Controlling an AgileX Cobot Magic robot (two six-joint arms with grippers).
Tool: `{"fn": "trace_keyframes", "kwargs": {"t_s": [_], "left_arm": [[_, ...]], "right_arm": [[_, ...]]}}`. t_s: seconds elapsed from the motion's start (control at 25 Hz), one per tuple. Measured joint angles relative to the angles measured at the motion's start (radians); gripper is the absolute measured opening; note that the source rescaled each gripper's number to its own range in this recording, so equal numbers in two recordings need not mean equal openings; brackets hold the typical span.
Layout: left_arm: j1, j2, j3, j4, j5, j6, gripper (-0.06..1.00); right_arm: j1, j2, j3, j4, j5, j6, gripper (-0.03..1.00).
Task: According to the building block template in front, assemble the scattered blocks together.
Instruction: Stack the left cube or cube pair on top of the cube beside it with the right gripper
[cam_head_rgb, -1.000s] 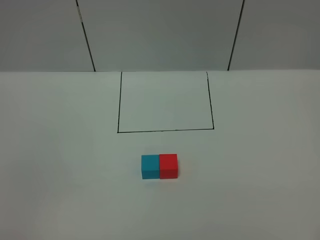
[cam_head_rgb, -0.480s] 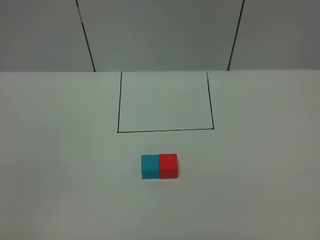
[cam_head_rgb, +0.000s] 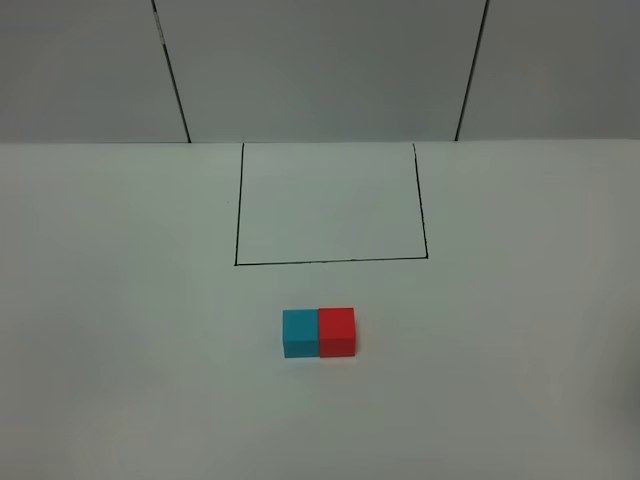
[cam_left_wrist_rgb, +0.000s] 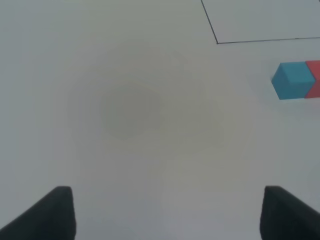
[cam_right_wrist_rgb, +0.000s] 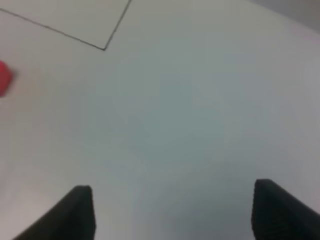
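Above a plain white table (cam_head_rgb: 120, 350), the left gripper (cam_left_wrist_rgb: 167, 212) hangs with its two dark fingertips (cam_left_wrist_rgb: 55, 215) spread wide apart. It grips nothing, and only bare tabletop shows between them. The right gripper (cam_right_wrist_rgb: 175, 210) hangs the same way, its dark fingertips (cam_right_wrist_rgb: 277, 212) standing well apart with bare white surface between them and nothing in its hold. Neither gripper touches a block. The left wrist camera catches the cyan-blue cube (cam_left_wrist_rgb: 294, 79) some way beyond the fingertips, with the red cube (cam_left_wrist_rgb: 315, 77) pressed against its far side and cut off by the edge of the picture. The right wrist camera, somewhat blurred, shows only a sliver of the red cube (cam_right_wrist_rgb: 4, 77) at the edge of its picture, well away from the fingertips. From the high camera the two blocks sit together near the middle of the table – the cyan-blue cube (cam_head_rgb: 299, 333) on the left and the red cube (cam_head_rgb: 337, 332) on the right. Their sides touch and their front faces line up, forming one short row. Just beyond them, and apart from them, lies a black-outlined rectangle (cam_head_rgb: 330, 205) drawn on the tabletop, its side lines running to the table's far edge. Behind the table stands a pale grey wall (cam_head_rgb: 320, 70) split into panels by two thin dark seams.
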Motion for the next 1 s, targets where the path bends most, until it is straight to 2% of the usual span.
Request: {"fn": "trace_keyframes", "kwargs": {"t_s": [0.28, 0.48, 0.64, 0.8, 1.0], "left_arm": [[0.000, 0.000, 0.000, 0.000, 0.000, 0.000, 1.00], [0.000, 0.000, 0.000, 0.000, 0.000, 0.000, 1.00], [0.000, 0.000, 0.000, 0.000, 0.000, 0.000, 1.00], [0.000, 0.000, 0.000, 0.000, 0.000, 0.000, 1.00], [0.000, 0.000, 0.000, 0.000, 0.000, 0.000, 1.00]], "right_arm": [[0.068, 0.123, 0.000, 0.011, -0.020, -0.056, 0.47], [0.119, 0.195, 0.000, 0.006, -0.021, -0.160, 0.47], [0.168, 0.241, 0.000, -0.044, -0.024, -0.231, 0.47], [0.203, 0.300, 0.000, -0.114, -0.021, -0.240, 0.47], [0.261, 0.399, 0.000, -0.140, -0.002, -0.277, 0.47]]}}
